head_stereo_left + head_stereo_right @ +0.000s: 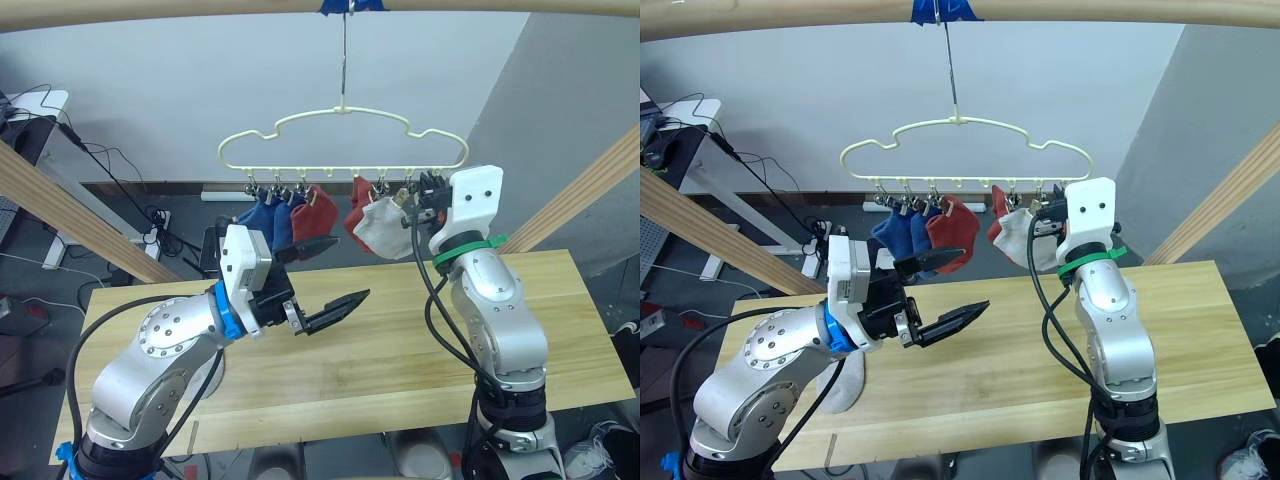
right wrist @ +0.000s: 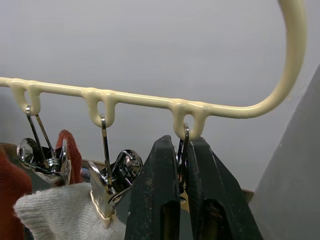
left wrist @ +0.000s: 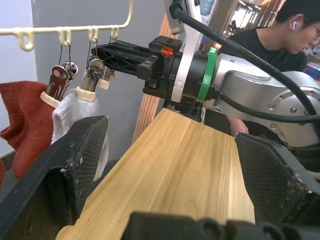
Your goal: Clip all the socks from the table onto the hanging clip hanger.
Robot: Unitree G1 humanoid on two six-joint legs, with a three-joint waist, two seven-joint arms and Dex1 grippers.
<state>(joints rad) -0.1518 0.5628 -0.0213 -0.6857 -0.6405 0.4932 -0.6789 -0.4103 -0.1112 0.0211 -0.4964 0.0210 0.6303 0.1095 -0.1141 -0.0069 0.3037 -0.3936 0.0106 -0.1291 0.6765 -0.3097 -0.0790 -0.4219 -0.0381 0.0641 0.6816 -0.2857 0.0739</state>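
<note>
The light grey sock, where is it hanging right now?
The light grey sock hangs clipped near the right end of the clip hanger, beside a rust red sock, just left of the right gripper.

The light wooden surface (image 1: 1200, 330) with lengthwise grain carries one light grey sock (image 1: 845, 385), which lies near its front left corner, clear of the front edge, under the left arm.
</note>
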